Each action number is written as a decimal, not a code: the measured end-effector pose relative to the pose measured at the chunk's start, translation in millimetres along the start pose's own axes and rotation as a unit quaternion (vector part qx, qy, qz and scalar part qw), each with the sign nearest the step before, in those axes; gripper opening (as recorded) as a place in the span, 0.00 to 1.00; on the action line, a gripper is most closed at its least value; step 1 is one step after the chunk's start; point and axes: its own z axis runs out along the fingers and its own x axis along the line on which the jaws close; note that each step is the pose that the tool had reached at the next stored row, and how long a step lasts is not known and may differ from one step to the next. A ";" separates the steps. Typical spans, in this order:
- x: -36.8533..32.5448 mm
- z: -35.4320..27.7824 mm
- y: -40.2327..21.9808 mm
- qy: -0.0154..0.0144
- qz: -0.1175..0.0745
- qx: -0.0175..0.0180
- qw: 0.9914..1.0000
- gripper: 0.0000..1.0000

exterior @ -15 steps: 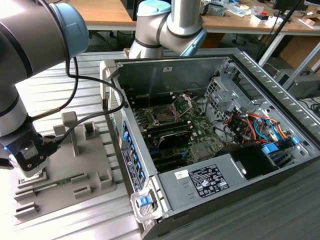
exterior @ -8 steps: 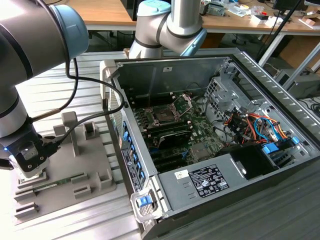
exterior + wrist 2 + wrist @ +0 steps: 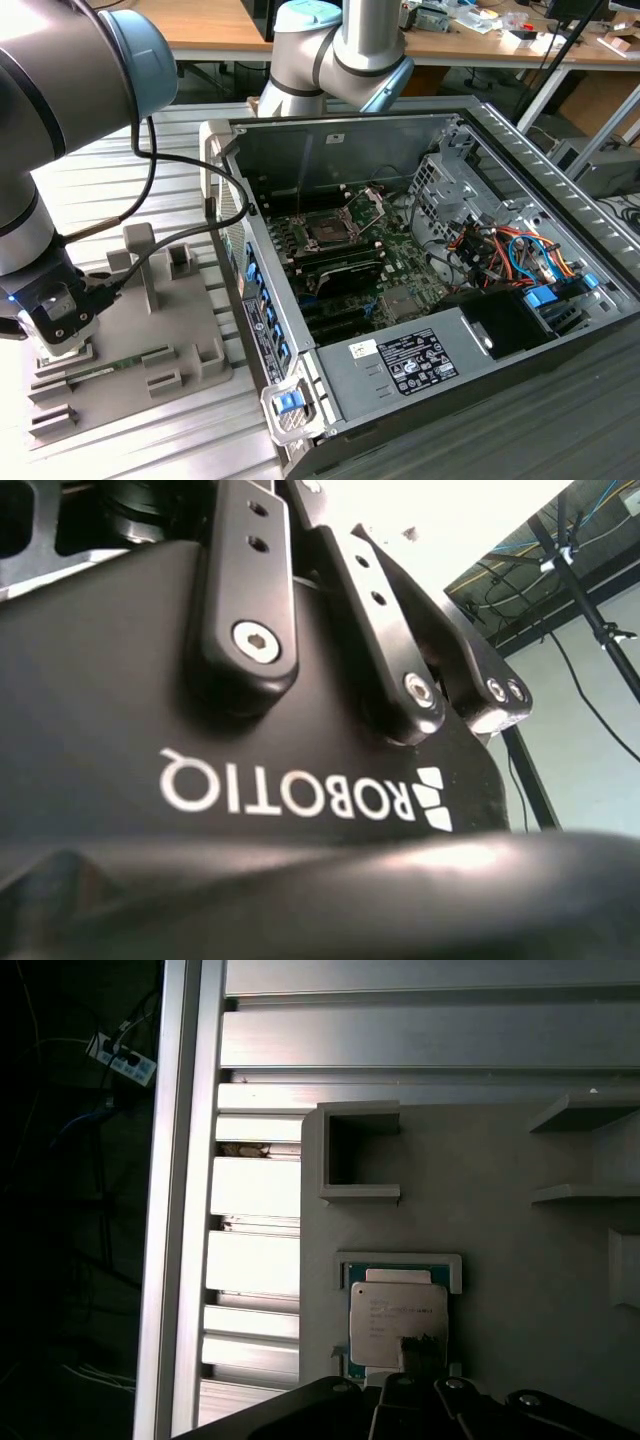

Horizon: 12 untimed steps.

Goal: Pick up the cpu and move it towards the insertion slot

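At the exterior view's left, the arm (image 3: 50, 110) bends down and its jaws hang low over a grey holder plate (image 3: 190, 330), at the plate's end farthest from the computer case (image 3: 330, 150). The plate lies on the slatted metal tabletop (image 3: 110, 190). The jaws are clenched.

In the first wrist view the cpu (image 3: 397, 1320) lies flat directly below the jaws, silvery top upward, seated in a shallow framed recess of the plate. A dark tip of the jaws overlaps one edge of it, though contact cannot be judged. Just beyond the cpu from the jaws stands a small square pocket (image 3: 360, 1155) of the same plate.

A thin green memory stick (image 3: 100, 368) lies on the plate just beside the jaws. Well apart from the jaws, toward the exterior view's right, sits the open case. Inside it the insertion slot (image 3: 328, 230) shows dark within its metal frame, on the green circuit board (image 3: 395, 270).
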 end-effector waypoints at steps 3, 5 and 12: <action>0.0 0.1 0.0 0.000 0.000 0.000 1.000 0.17; 0.0 0.1 0.0 0.000 0.000 0.000 1.000 0.29; 0.0 0.3 0.0 0.000 0.000 0.000 1.000 0.54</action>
